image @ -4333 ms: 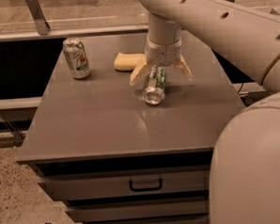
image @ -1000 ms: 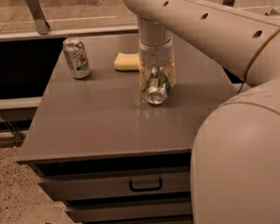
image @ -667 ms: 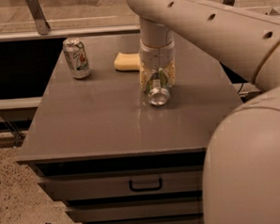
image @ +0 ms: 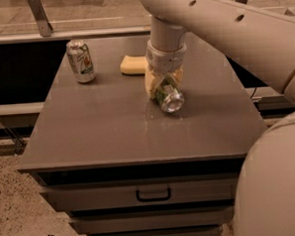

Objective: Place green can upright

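Note:
The green can [image: 168, 97] lies tilted on its side just right of the middle of the grey table [image: 108, 132], with its silver end facing the camera. My gripper [image: 164, 91] comes down from above on the white arm. Its pale yellow fingers [image: 150, 86] are shut on the green can's body from both sides. The can's far end is hidden behind the fingers. I cannot tell whether the can touches the table top or hangs just above it.
A silver-white can with a green-and-red label [image: 81, 61] stands upright at the table's back left. A yellow sponge [image: 133, 65] lies behind the gripper. A drawer with a dark handle [image: 153, 194] is under the table top. My white arm fills the right side.
The fingers, spread wide around the can 4.3 s ago, are now closed on it. In the last second the gripper and can have shifted slightly right and toward the camera.

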Action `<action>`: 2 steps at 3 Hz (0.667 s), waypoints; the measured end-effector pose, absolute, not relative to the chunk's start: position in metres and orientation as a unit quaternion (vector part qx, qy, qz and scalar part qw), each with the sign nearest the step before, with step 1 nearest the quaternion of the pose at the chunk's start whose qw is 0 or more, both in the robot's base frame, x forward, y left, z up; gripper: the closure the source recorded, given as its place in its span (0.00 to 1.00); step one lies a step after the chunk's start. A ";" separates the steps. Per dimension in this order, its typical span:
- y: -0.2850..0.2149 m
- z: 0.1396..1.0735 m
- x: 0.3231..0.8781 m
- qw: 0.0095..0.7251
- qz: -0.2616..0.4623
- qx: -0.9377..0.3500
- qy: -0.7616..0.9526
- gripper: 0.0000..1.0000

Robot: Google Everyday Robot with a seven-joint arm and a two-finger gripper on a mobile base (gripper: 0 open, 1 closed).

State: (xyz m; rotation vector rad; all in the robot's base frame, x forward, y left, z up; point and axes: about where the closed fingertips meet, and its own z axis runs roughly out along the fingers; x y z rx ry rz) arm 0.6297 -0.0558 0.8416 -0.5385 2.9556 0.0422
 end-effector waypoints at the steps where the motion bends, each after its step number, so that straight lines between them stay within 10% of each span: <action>1: -0.056 0.842 0.630 0.069 0.014 -0.179 0.981 1.00; 2: -0.059 0.840 0.632 0.070 -0.002 -0.180 0.981 1.00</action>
